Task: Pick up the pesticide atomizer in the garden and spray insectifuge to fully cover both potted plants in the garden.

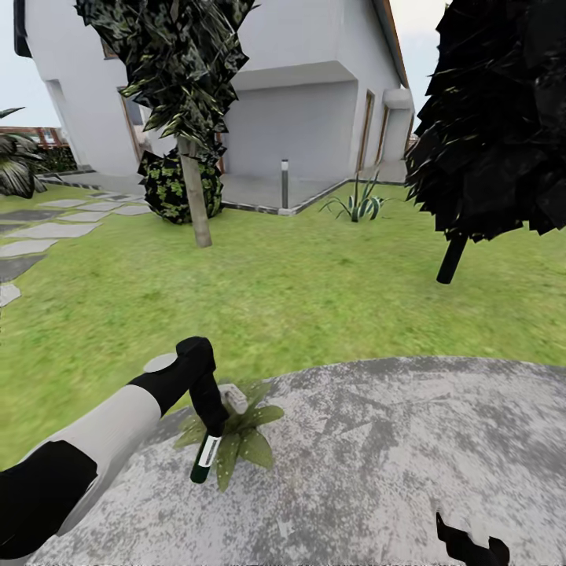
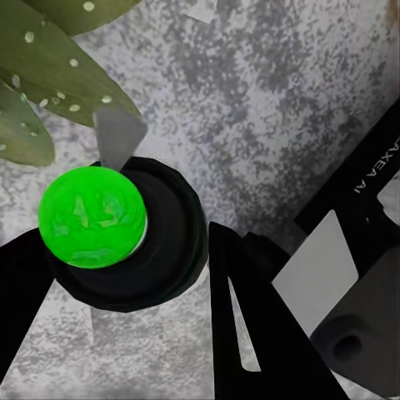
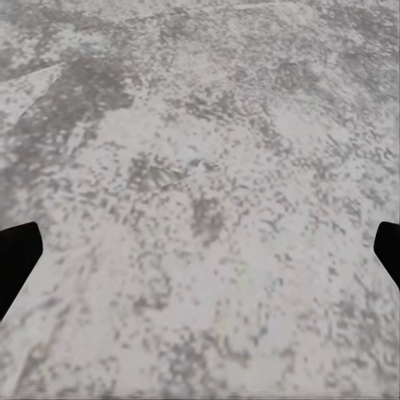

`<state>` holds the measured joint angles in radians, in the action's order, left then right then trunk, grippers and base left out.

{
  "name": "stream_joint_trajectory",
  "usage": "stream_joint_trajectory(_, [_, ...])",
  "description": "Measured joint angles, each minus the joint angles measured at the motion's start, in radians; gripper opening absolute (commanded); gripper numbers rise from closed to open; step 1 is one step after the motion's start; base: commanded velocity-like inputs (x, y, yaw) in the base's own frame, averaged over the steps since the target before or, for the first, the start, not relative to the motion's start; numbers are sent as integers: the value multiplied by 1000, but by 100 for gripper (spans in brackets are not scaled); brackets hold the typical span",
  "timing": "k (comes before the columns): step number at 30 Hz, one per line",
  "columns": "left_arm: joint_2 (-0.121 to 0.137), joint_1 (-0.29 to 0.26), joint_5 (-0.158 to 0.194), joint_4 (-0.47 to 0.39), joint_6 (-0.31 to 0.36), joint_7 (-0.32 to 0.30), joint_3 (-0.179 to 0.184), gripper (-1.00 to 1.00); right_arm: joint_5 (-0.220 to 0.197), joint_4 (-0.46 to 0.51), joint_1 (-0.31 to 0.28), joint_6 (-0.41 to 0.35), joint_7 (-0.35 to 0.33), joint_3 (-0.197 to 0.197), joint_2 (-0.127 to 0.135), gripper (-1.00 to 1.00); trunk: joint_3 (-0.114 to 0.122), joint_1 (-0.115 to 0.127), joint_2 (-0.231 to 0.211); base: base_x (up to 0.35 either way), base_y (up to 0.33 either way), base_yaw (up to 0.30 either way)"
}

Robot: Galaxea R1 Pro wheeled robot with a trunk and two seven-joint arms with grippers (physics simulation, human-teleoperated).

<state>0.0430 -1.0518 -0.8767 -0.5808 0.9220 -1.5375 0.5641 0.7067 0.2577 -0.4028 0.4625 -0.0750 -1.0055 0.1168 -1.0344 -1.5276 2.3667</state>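
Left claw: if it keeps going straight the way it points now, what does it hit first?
The left claw is shut on the pesticide atomizer, pointing down. Straight on lies the grey patio, beside the potted plant; the remaining gap is unclear.

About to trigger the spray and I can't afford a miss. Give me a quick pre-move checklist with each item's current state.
1. Left gripper holding the pesticide atomizer: ok, fingers flank the bottle.
2. Atomizer close to the potted plant: ok, it hangs right beside the leaves.
3. Nozzle aimed at the leaves: cannot tell.
4. Plant on the paved patio within reach: ok.
5. Second potted plant located: cannot tell.
6. Right gripper out of the way: ok, open above bare patio.
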Motion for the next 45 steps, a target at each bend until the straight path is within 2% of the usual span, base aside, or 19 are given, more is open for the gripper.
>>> stream_joint_trajectory(9, [-7, 14, 10, 6, 0, 6, 4, -100, 0, 0, 0, 0, 0, 0, 0, 100, 4, 0, 0, -2, 2, -213])
stream_joint_trajectory(19, [-6, 20, 11, 6, 0, 5, 3, -100, 0, 0, 0, 0, 0, 0, 0, 100, 7, 0, 0, 0, 0, -17])
stream_joint_trajectory(22, [-10, 53, 13, 4, 0, 5, 4, -100, 0, 0, 0, 0, 0, 0, 0, 100, 7, 0, 0, 0, 0, 0])
stream_joint_trajectory(24, [-25, 86, 6, 0, -1, 7, 5, -100, 0, 0, 0, 0, 0, 0, 0, 100, 7, 0, 0, 0, 0, 0])
stream_joint_trajectory(27, [-36, 96, 1, -2, -1, 8, 4, -100, 0, 0, 0, 0, 0, 0, 0, 100, 7, 0, 0, 0, 0, 0])
stream_joint_trajectory(33, [-39, 85, 5, -5, 3, 9, 3, -100, 0, 0, 0, 0, 0, 0, 0, 100, 7, 0, 0, -139, 41, 0])
stream_joint_trajectory(45, [-40, 80, 6, -5, 8, 11, 3, -100, 0, 0, 0, 0, 0, 0, 0, 100, 7, 0, 0, -188, 236, 0])
